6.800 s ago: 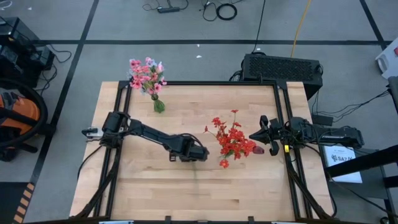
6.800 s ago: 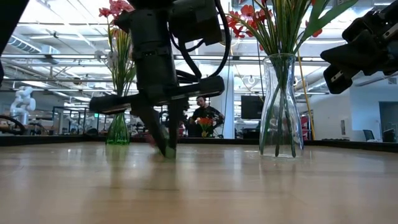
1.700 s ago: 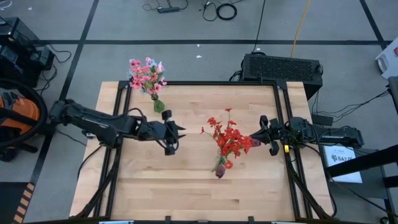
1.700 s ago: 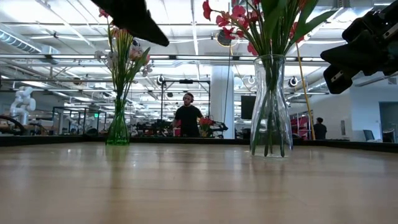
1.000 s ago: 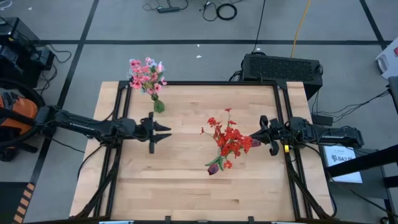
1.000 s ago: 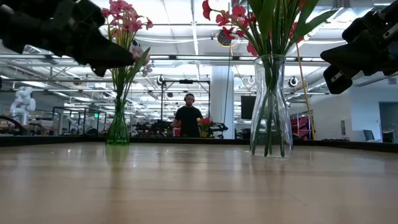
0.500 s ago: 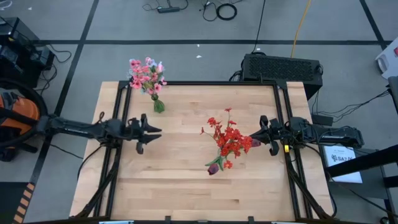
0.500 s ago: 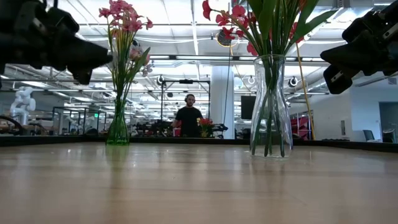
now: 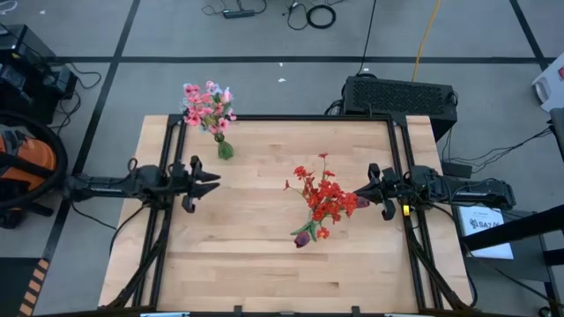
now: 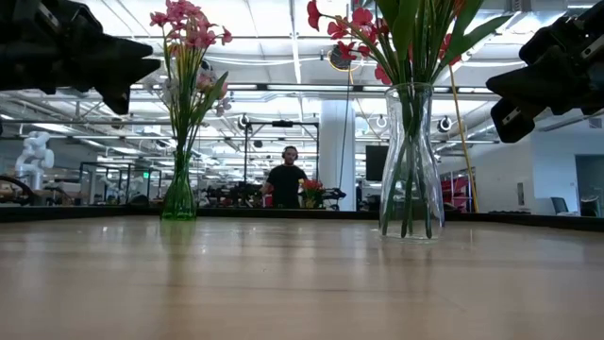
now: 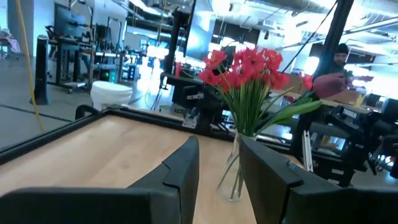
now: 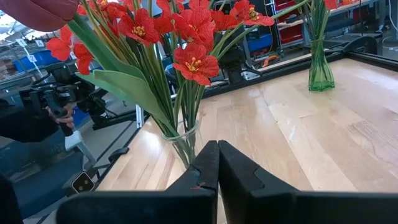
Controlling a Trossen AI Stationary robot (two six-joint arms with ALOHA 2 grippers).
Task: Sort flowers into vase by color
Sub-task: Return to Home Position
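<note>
Nearest the low camera, the wooden table (image 9: 264,273) carries no loose stem that I can see; every flower in view stands in a vase. Next back, toward the right side, is the transparent vase (image 10: 408,170), upright, holding the red flowers (image 9: 326,198) as a tall bunch with long green leaves fanning above its rim. The right gripper (image 9: 370,189) hangs above the table's right edge, near that bunch but apart from it, fingers pressed together on nothing. The left gripper (image 9: 201,180) hangs over the left edge with its fingers spread and empty. Farther back, near the far left corner, the green vase (image 10: 178,200) holds the pink flowers (image 9: 208,106), with a few pale blooms mixed in. Beyond the table a person (image 10: 284,179) stands in the room. Handling estimate: the stems look thin and light, probably fairly stiff, while the blooms and leaves look soft and easily crushed. The best hold is likely on bare stem below the leaves, never on a bloom. The narrow stem may slip or twist in smooth fingers. Both vases look like glass, narrow at the waist and loaded high, so a sideways pull on any stem could tip one. Judgement: sorting looks finished, and both arms appear parked.
</note>
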